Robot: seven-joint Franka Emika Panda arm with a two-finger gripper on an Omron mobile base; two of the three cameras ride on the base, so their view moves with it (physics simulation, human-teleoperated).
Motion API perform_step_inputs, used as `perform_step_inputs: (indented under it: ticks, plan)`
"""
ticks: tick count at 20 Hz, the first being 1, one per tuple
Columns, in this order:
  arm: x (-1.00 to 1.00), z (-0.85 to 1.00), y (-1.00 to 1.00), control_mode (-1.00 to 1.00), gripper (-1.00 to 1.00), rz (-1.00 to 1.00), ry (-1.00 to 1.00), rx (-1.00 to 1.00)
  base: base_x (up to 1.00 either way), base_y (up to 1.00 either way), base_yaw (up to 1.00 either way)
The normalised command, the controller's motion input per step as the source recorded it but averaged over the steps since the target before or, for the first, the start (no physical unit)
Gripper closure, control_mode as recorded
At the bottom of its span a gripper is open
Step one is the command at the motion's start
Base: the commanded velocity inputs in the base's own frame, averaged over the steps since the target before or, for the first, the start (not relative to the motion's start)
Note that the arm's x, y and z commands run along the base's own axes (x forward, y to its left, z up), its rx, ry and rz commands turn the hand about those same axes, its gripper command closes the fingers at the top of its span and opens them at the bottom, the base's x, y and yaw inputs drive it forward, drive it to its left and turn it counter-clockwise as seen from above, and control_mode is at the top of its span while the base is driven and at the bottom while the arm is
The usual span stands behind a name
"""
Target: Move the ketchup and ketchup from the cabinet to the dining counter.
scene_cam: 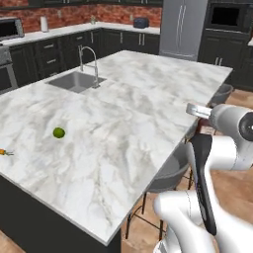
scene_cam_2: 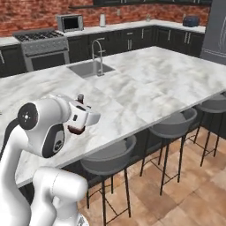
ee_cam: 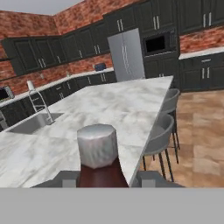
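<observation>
My gripper (ee_cam: 109, 180) is shut on a squat dark maroon ketchup bottle (ee_cam: 97, 144) with a silvery cap; its fingertips (ee_cam: 67, 180) press the bottle's sides. From the right base view, the gripper (scene_cam_2: 82, 116) holds the ketchup (scene_cam_2: 76, 128) just above the near edge of the dining counter (scene_cam_2: 154, 75), close to the arm's elbow. That counter is a large veined marble island (scene_cam: 123, 99) with a steel sink (scene_cam: 74, 80) and an arched faucet (scene_cam: 91, 62). Kitchen cabinets are in view.
A green lime (scene_cam: 59, 132) and a small orange item (scene_cam: 5, 152) lie on the island's left part. Grey stools (scene_cam_2: 106, 161) (scene_cam_2: 172, 126) line the island's near side. Beyond it stand a steel fridge (scene_cam: 183, 27), a stove (scene_cam_2: 42, 44) and dark wall cabinets (ee_cam: 87, 43).
</observation>
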Motion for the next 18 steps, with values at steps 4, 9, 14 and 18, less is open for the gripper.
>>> perform_step_inputs:
  ticks: [4, 9, 14, 18]
  plan:
    - [0.0, 0.0, 0.0, 1.0, 1.0, 0.0, 0.0, 0.0, 0.54, -0.11, 0.46]
    - [0.0, 0.0, 0.0, 1.0, 1.0, 0.0, 0.0, 0.0, 0.53, -0.18, 0.33]
    - [0.0, 0.0, 0.0, 1.0, 1.0, 0.0, 0.0, 0.0, 0.19, -0.08, 0.04]
    - [0.0, 0.0, 0.0, 1.0, 1.0, 0.0, 0.0, 0.0, 0.0, 0.0, 0.0]
